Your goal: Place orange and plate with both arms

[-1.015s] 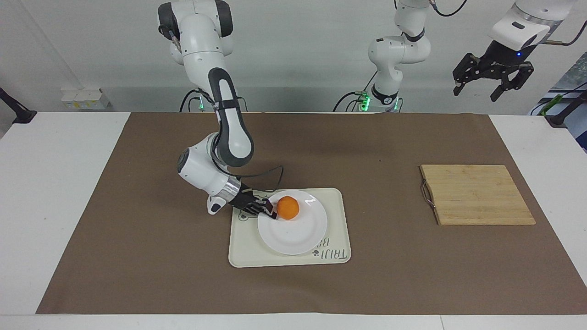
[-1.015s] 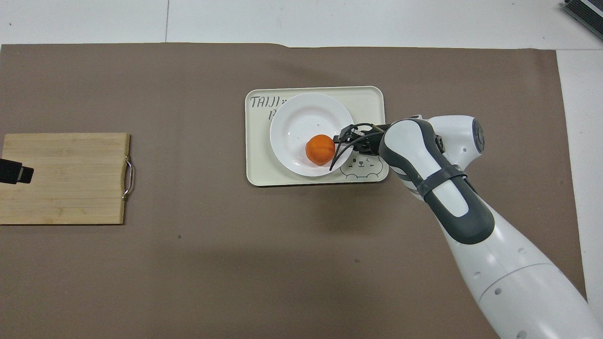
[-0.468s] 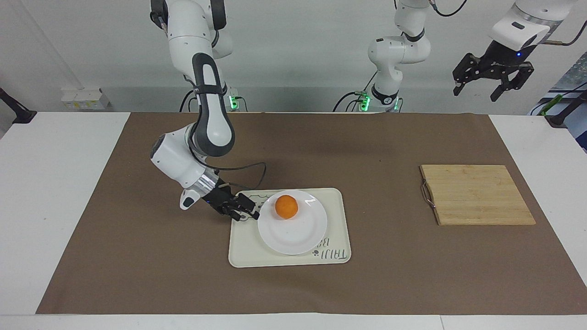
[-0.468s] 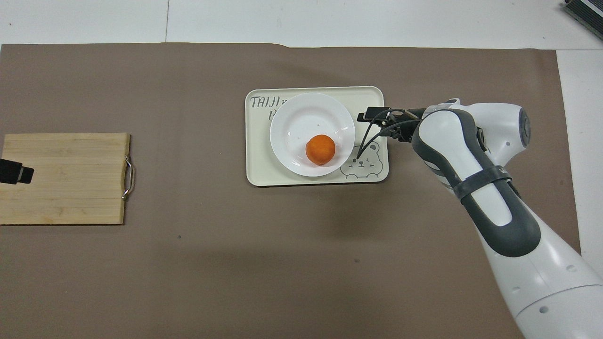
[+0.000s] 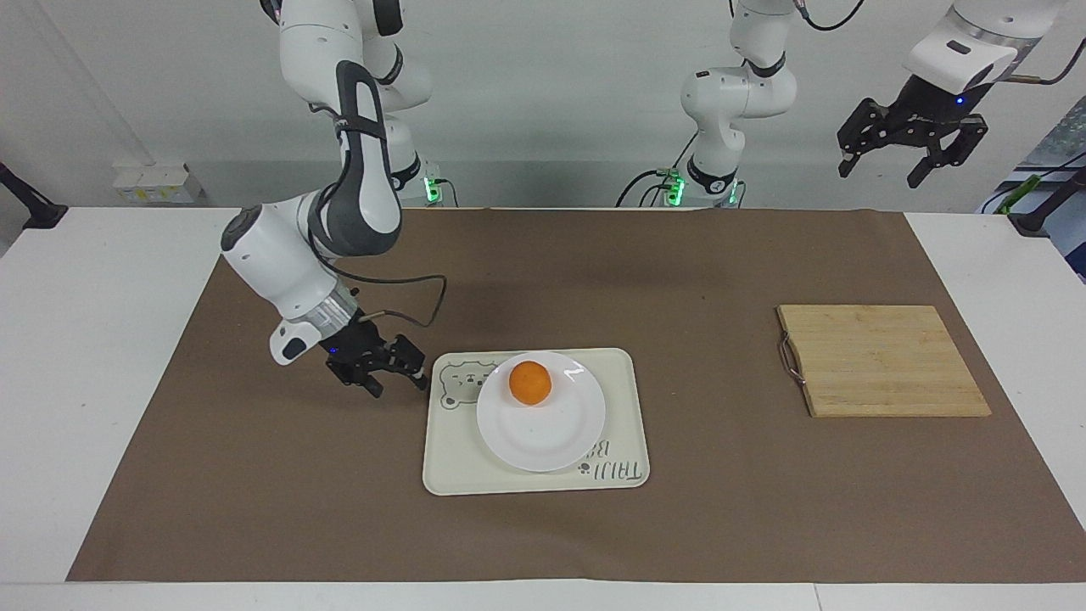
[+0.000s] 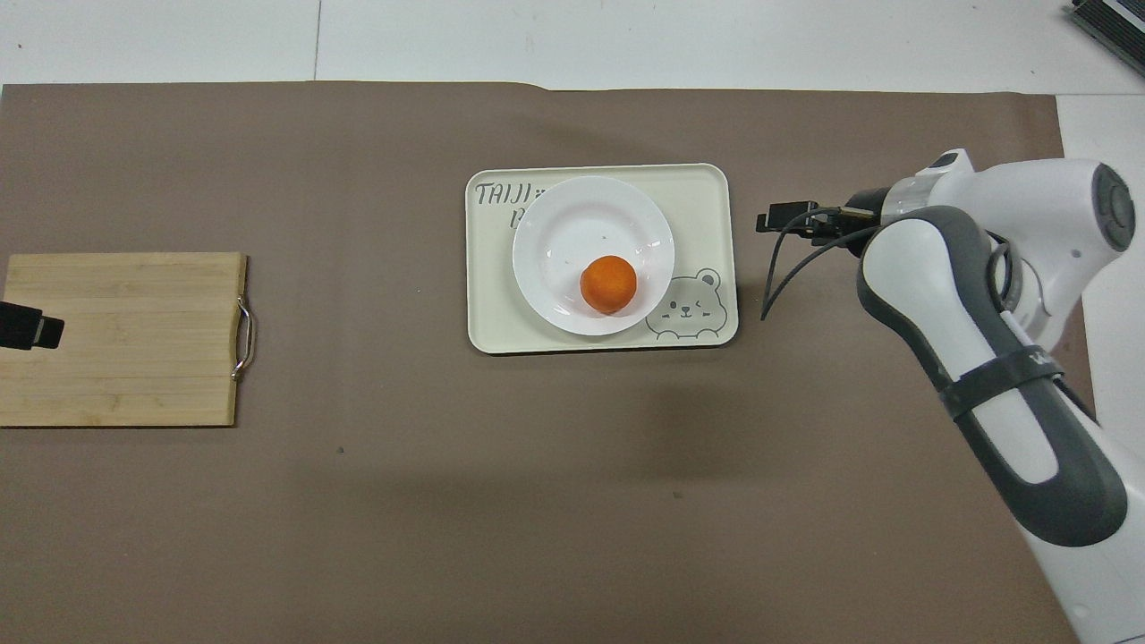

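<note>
The orange (image 5: 530,383) (image 6: 608,284) rests in the white plate (image 5: 543,437) (image 6: 581,219), on the side of the plate nearer to the robots. The plate sits on a cream tray (image 5: 451,462) (image 6: 707,190) with a bear drawing. My right gripper (image 5: 397,383) (image 6: 775,219) hangs open and empty just above the brown mat, beside the tray toward the right arm's end of the table, touching nothing. High in the air, my left gripper (image 5: 882,174) (image 6: 27,327) waits open and empty over the wooden cutting board.
A wooden cutting board (image 5: 882,361) (image 6: 125,340) with a metal handle lies on the mat toward the left arm's end of the table. A brown mat (image 5: 679,526) covers most of the white table.
The right gripper has opened off the orange and drawn back from the plate, past the tray's edge toward the right arm's end. The orange stayed on the plate. The left arm has not moved.
</note>
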